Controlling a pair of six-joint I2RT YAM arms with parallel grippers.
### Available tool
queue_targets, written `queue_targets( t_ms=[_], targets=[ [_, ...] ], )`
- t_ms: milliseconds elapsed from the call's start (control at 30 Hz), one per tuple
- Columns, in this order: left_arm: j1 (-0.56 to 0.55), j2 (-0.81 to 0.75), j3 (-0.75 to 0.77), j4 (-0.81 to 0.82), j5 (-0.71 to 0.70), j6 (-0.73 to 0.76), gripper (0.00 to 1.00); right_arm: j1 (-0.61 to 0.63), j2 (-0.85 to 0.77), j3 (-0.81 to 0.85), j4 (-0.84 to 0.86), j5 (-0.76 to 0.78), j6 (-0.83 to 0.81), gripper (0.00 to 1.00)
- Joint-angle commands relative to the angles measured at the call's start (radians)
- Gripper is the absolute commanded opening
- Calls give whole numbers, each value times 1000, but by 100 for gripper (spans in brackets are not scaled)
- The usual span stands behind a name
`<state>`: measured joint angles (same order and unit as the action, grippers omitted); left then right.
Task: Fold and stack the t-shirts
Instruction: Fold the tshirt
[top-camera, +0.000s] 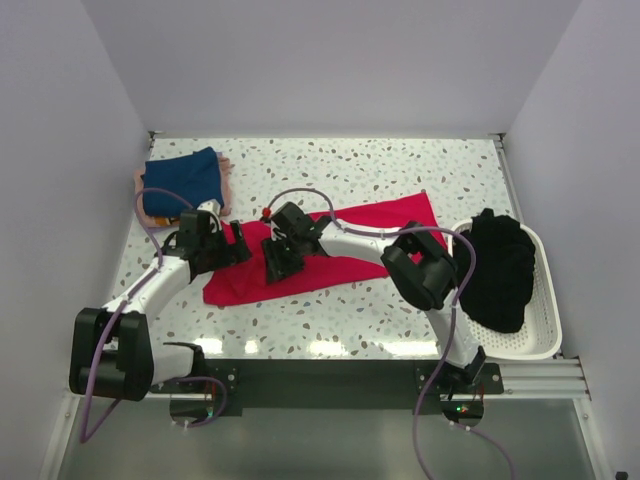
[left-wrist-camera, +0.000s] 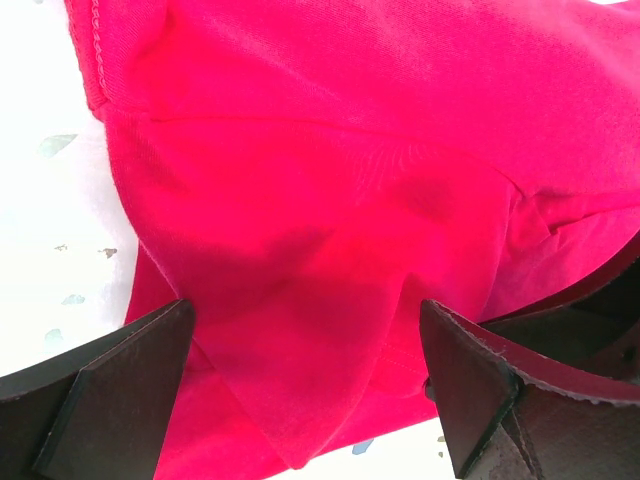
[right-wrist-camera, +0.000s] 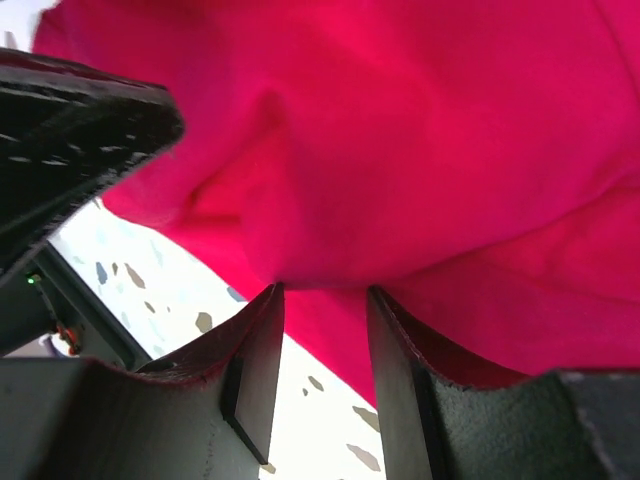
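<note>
The crimson-red t-shirt (top-camera: 372, 222) lies spread in a diagonal band across the middle of the table. My left gripper (top-camera: 243, 244) is over its left part, jaws wide open with red cloth (left-wrist-camera: 330, 150) beyond the tips and nothing held (left-wrist-camera: 305, 305). My right gripper (top-camera: 279, 262) sits just right of it, jaws partly open (right-wrist-camera: 322, 290), with a bulging fold of the red cloth (right-wrist-camera: 420, 130) resting against the fingertips. A folded navy blue t-shirt (top-camera: 184, 178) lies on a pale pink one (top-camera: 144, 184) at the back left. Black t-shirts (top-camera: 500, 268) are heaped in the basket.
The white perforated basket (top-camera: 545, 330) stands at the right edge of the table. White walls close in the table on the left, back and right. The left gripper's dark body (right-wrist-camera: 70, 130) shows close by in the right wrist view.
</note>
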<state>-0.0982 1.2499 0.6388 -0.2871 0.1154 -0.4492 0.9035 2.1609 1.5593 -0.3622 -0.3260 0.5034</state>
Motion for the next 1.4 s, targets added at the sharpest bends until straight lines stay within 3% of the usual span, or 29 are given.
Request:
queue_targets(
  t_ms=[0, 300, 400, 500, 533, 600, 1000, 1367],
  targets=[
    [9, 0, 2, 8, -8, 18, 100, 14, 7, 54, 40, -42, 15, 42],
    [9, 5, 5, 11, 0, 20, 100, 23, 39, 93, 57, -56, 23, 41],
    [9, 6, 5, 9, 0, 21, 100, 23, 56, 93, 57, -41, 30, 33],
    [9, 5, 7, 8, 0, 20, 100, 25, 47, 93, 51, -27, 30, 16],
    [9, 3, 7, 8, 0, 21, 100, 23, 33, 93, 42, -22, 26, 7],
    [9, 3, 7, 6, 0, 21, 100, 25, 19, 106, 13, -2, 17, 0],
    [9, -4, 5, 5, 4, 21, 100, 25, -67, 174, -300, 100, -54, 0],
    [9, -10, 9, 0, 9, 24, 100, 23, -142, 123, -345, 140, -51, 0]
  ],
)
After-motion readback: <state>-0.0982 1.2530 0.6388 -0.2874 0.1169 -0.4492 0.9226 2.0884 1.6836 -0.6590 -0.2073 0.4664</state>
